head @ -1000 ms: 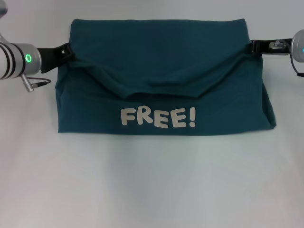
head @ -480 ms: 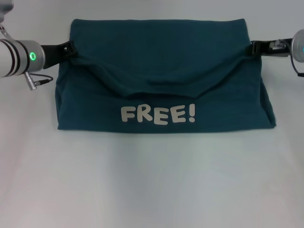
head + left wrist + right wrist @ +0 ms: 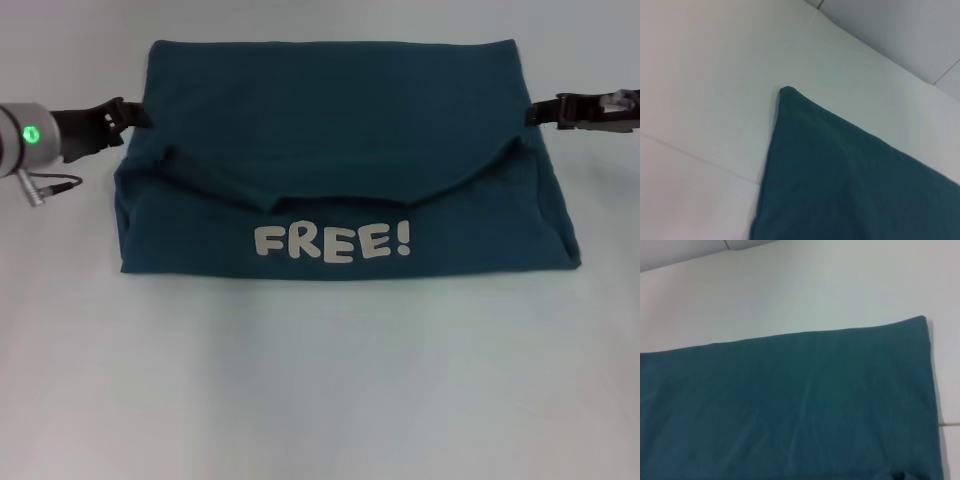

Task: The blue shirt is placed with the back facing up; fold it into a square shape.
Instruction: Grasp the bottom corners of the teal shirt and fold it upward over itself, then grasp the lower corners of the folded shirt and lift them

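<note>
Head view: we see the blue shirt (image 3: pixel 340 160) lying flat in the middle of the white table (image 3: pixel 320 380), folded once into a wide band, the upper flap laid down over the lower half, its sagging edge ending just above the pale "FREE!" print (image 3: pixel 332 243). The left gripper (image 3: pixel 130 113) sits at the shirt's left edge, touching or just off the cloth; the right gripper (image 3: pixel 542 110) sits at the right edge, same height. Both are letting go of the cloth. The left one is partly open; we cannot tell whether the right one is spread or pressed together, as its tips are too dark against the cloth. Left wrist view: only a far corner of the shirt (image 3: pixel 850 180) on the table (image 3: pixel 705 75), flat, no fingers shown. Right wrist view: the shirt's (image 3: pixel 790 400) far folded edge runs straight to a clean corner, a few soft wrinkles, no fingers shown. We judge the lengthwise fold as laid and the side folds as still to do. To do it well, both arms should clear the cloth without dragging it, and the flap's drooping middle wants flattening before folding the sides in, otherwise the square comes out lumpy.
</note>
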